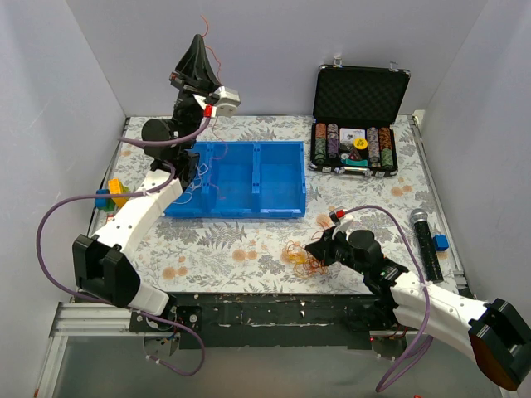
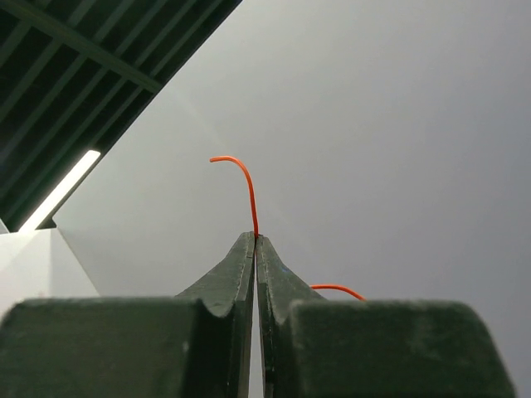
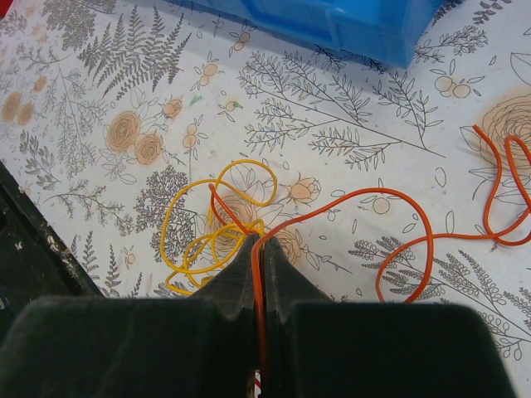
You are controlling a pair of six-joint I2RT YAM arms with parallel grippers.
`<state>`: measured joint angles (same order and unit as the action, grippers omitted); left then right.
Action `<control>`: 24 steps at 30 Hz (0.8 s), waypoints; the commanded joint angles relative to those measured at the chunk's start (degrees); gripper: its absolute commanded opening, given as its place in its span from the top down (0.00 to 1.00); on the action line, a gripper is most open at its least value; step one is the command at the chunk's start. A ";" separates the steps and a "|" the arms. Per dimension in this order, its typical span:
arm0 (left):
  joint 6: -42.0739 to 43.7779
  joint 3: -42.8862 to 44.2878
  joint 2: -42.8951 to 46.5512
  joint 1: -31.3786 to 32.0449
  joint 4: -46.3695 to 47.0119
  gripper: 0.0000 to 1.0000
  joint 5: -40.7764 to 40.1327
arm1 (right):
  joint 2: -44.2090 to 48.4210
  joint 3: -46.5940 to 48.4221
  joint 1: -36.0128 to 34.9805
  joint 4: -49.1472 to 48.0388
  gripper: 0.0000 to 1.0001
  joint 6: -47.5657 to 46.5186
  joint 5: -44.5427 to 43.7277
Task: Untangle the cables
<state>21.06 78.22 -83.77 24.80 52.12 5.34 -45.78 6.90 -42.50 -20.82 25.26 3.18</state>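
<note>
My left gripper [image 1: 200, 40] is raised high at the back left, pointing up, and is shut on a thin red cable [image 1: 217, 60]. In the left wrist view the red cable [image 2: 248, 186] sticks up from the closed tips of the left gripper [image 2: 255, 239]. My right gripper [image 1: 319, 246] is low over the table, beside an orange and yellow tangle [image 1: 299, 259]. In the right wrist view the right gripper [image 3: 258, 239] is shut on an orange-red cable [image 3: 398, 199] that loops off to the right. A yellow cable [image 3: 199, 242] lies curled at its tips. White cables [image 1: 197, 184] lie in the blue bin.
A blue divided bin [image 1: 265, 178] sits at mid-table. An open black case of poker chips [image 1: 361, 108] stands at the back right. A microphone [image 1: 425, 242] and a small blue object [image 1: 440, 243] lie at the right. Yellow and blue blocks [image 1: 112, 195] sit at the left edge.
</note>
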 commanded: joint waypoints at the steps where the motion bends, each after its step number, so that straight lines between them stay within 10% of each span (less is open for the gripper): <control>1: -1.11 -0.08 3.53 -0.45 1.23 1.00 -0.43 | 0.43 -0.13 -0.21 -2.38 0.99 -0.21 0.16; 8: -1.64 1.33 3.17 -0.45 0.00 1.00 0.63 | 0.78 -0.30 -0.21 -2.38 0.99 0.14 -0.10; 24: -0.84 -30.22 11.96 -0.45 -9.13 1.00 -1.04 | 2.71 -0.65 -0.30 -1.42 0.99 0.15 -0.81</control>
<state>20.69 51.70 -74.04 24.43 46.61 6.17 -44.58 6.83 -42.50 -20.75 25.30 3.14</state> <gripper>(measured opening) 0.010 0.055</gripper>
